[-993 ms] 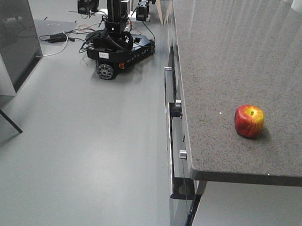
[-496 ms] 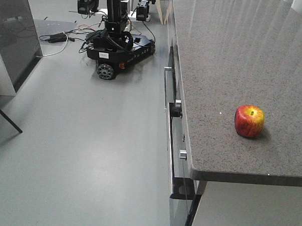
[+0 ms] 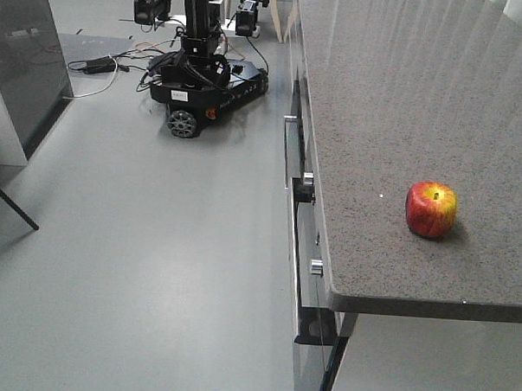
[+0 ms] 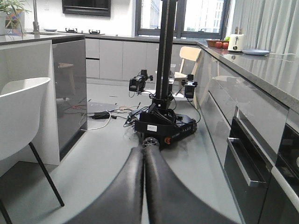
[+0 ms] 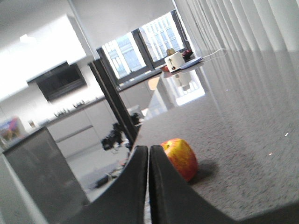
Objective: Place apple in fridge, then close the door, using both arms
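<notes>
Nothing of the task is done yet: the round red-and-yellow apple (image 3: pixel 431 209) sits upright on the speckled grey stone worktop (image 3: pixel 395 97), near its front edge and well in from its left edge, with no hand on it. Your black right hand (image 5: pixel 148 148) has its two fingers pressed together and holds nothing; in the right wrist view the apple (image 5: pixel 180 158) lies just beyond the tips and a little to their right, near but, as far as I can tell, not touching. Your black left hand (image 4: pixel 143 150) is likewise closed and empty, out over the grey floor and pointing along the side of the worktop. So you have all of it left: part the right fingers, take the apple, carry it to the fridge, set it inside, then shut the door. I cannot pick out the fridge or its door with any certainty; the glossy dark grey panel (image 3: pixel 20 55) at the far left may only be the end of a cabinet. Around you, the black wheeled robot with a tall mast (image 3: pixel 201 72) stands on the far floor with cables trailing to its left, and a white plastic chair (image 4: pixel 21 107) stands near on the left. Either could get in your way when you turn, as could the steel drawer handles (image 3: pixel 290 153) under the worktop edge.
</notes>
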Robot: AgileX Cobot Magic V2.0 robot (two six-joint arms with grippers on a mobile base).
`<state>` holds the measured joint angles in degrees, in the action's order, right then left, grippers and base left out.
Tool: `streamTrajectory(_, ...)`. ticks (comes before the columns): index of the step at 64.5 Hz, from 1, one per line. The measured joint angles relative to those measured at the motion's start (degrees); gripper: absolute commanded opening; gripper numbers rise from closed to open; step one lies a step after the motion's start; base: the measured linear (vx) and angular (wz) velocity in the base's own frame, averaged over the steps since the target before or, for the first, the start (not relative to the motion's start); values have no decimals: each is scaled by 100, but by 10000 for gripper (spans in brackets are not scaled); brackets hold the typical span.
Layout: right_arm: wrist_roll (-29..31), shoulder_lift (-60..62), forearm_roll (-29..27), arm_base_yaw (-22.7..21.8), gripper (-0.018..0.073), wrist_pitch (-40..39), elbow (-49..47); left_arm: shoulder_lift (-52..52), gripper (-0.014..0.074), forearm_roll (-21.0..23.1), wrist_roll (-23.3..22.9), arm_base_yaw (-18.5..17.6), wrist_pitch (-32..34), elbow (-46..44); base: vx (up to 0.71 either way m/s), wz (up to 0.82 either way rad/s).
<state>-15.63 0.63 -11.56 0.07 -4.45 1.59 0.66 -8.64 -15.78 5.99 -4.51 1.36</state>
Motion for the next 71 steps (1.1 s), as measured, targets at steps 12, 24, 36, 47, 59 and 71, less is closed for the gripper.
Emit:
streamTrajectory(12,-60,-6,-308,0,1,958,-682,0,-6,0,0,0,0,0,0,0)
streamTrajectory(24,835,-653,-157,0,95,2177,-2217,0,-6,0,0,0,0,0,0,0)
streamTrajectory(36,2057,-1513,-456,0,435,2979,-3489,0,-6,0,0,0,0,0,0,0)
streamTrajectory(47,2501,-1932,-732,0,702,2686,-3785,0,-6,0,0,0,0,0,0,0)
streamTrajectory(59,2695,-2276,-743,0,720,2565,-3824,0,-6,0,0,0,0,0,0,0)
streamTrajectory(71,3270,-3137,-876,0,703,3058,-4653,0,-6,0,0,0,0,0,0,0)
